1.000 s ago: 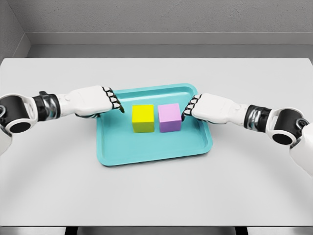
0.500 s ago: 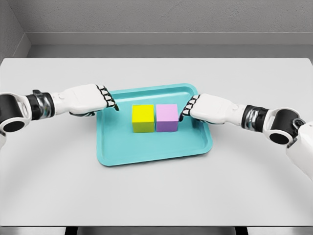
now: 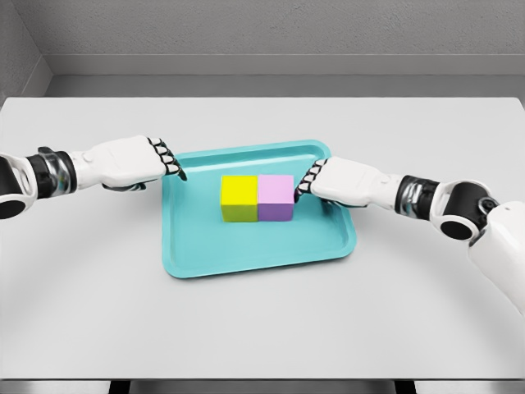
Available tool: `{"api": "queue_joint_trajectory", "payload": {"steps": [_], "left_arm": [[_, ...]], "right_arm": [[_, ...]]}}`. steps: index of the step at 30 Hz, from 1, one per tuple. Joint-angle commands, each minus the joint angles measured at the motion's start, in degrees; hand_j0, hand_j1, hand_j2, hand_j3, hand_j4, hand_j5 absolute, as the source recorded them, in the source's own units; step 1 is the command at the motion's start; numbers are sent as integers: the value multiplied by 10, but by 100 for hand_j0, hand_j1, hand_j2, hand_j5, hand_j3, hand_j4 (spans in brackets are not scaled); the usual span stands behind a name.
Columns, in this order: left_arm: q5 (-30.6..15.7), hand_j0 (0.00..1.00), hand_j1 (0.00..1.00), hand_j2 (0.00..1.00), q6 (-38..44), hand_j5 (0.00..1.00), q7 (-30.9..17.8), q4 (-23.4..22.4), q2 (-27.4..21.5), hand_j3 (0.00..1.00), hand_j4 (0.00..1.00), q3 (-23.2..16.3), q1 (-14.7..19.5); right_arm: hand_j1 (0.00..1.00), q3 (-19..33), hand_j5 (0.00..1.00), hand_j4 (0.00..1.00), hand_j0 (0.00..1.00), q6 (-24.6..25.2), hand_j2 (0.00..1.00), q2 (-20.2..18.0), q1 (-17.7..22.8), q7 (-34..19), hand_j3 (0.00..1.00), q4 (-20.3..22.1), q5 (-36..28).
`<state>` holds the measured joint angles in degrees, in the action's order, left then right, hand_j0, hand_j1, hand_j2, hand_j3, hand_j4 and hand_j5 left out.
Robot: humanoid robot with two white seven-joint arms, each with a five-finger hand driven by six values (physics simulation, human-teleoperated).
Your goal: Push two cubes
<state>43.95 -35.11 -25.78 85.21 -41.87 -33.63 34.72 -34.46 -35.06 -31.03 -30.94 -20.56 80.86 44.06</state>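
A white bench point(image 3: 262, 312) carries a shallow teal tray point(image 3: 246, 250) at its centre. Inside the tray, toward its middle, a yellow cube point(image 3: 239, 198) sits on the left and a purple cube point(image 3: 276, 198) on the right. Their inner faces appear to touch, with no visible gap between them.

The right hand point(image 3: 340, 182) reaches in over the tray's right rim. Its fingers are curled into a loose fist, holding nothing, and the knuckles sit at the purple cube's right face, touching it or very nearly. The left hand point(image 3: 135, 162) hovers near the tray's left rim, well apart from the yellow cube. Its fingers are curled too, and it holds nothing.

Both cubes look like small, rigid, flat-sided blocks, probably light. They should slide readily on the tray's smooth floor rather than deform. No grasp seems called for; a push suits them better. The best contact is likely the centre of an outer side face, low on the block, so the cube slides without tipping or turning. A push off-centre could spin a cube. Too much force could shift the tray itself on the bench, since it looks light as well. With the cubes apparently together, the pushing seems close to done.
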Motion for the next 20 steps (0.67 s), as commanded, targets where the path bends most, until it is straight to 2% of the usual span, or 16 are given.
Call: {"api": "queue_joint_trajectory", "payload": {"steps": [1, 2, 3, 4, 5, 6, 8, 10, 12, 13, 14, 15, 20], "left_arm": [[-3, 77, 77, 77, 1, 77, 0, 0, -1, 77, 77, 1, 0], [-3, 79, 79, 79, 1, 79, 0, 0, -1, 79, 79, 7, -3], [-4, 85, 85, 85, 1, 85, 1, -1, -1, 85, 85, 8, -4], [-5, 96, 96, 96, 1, 96, 2, -1, -1, 96, 96, 8, -4], [-6, 100, 100, 100, 1, 100, 4, -1, -1, 100, 100, 8, -2], [-7, 100, 100, 100, 1, 100, 4, -1, -1, 100, 100, 8, -1], [-7, 100, 100, 100, 1, 100, 4, -1, -6, 100, 100, 8, -1], [-24, 100, 100, 100, 1, 100, 4, -1, -24, 100, 100, 10, 0], [-25, 100, 100, 100, 1, 100, 4, -1, -40, 100, 100, 22, -1], [-25, 100, 100, 100, 1, 100, 4, -1, -48, 100, 100, 27, -1], [-25, 100, 100, 100, 1, 100, 4, -3, -56, 100, 100, 30, -2], [-25, 100, 100, 100, 1, 100, 4, -11, -67, 100, 100, 34, -2], [-25, 100, 100, 100, 1, 100, 4, -24, -68, 100, 100, 45, -3]], "right_arm": [[64, -1, 64, 64, 64, 1, 64, 1, 0, 0, 64, -1, -2], [64, -1, 64, 64, 64, 1, 64, 1, -1, 0, 64, -3, -2], [64, -1, 64, 64, 64, 1, 64, 0, -1, 0, 64, -7, -2], [64, 0, 64, 64, 64, 1, 64, -2, -1, 0, 64, -10, -2], [64, 1, 64, 64, 64, 1, 64, -4, -2, 1, 64, -9, -3], [64, 6, 64, 64, 64, 1, 64, -10, -2, 0, 64, -7, -4], [66, 15, 66, 66, 66, 1, 66, -47, -15, 2, 66, -3, -12], [69, 88, 69, 69, 69, 1, 69, -82, -15, 0, 69, 38, -31], [71, 135, 71, 71, 71, 1, 71, -139, -7, 0, 71, 83, -91], [76, 163, 76, 76, 76, 1, 76, -154, 3, 0, 76, 84, -109], [94, 185, 94, 94, 94, 1, 94, -167, 15, 2, 94, 83, -112], [100, 204, 100, 100, 100, 1, 100, -177, 31, 3, 100, 76, -112], [100, 214, 100, 100, 100, 1, 100, -178, 63, 3, 100, 69, -113]]}}
